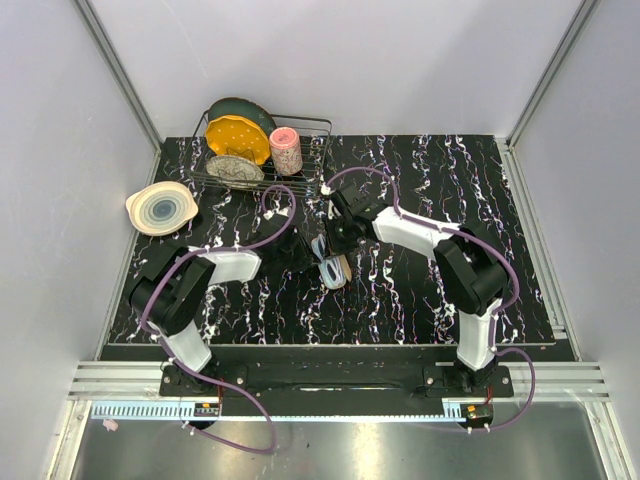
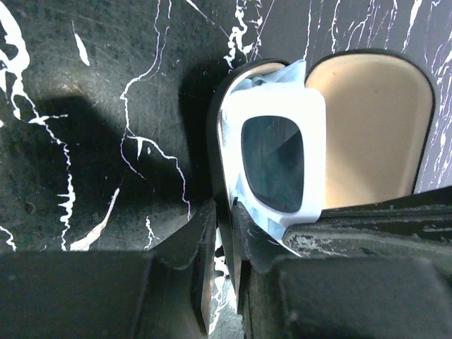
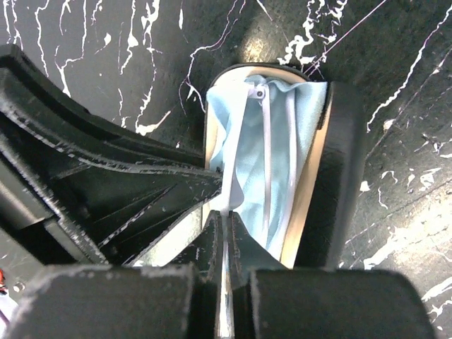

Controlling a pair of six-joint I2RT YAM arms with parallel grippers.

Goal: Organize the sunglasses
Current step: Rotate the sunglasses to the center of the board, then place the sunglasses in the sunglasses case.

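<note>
The sunglasses lie in the open case, lengthwise 12 to 6 o'clock in the left wrist view. The left fingers pinch the case rim. The right fingers clamp a sunglasses arm.

Top external camera: high behind the arm bases, looking down on the whole table; bases at 6 o'clock. Wrist cameras: close range, left from 9 o'clock, right from 1 o'clock. Shared region: open glasses case holding the sunglasses.

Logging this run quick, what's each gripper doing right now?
Left gripper: closed on the glasses case rim.
Right gripper: closed on a sunglasses arm.
</note>
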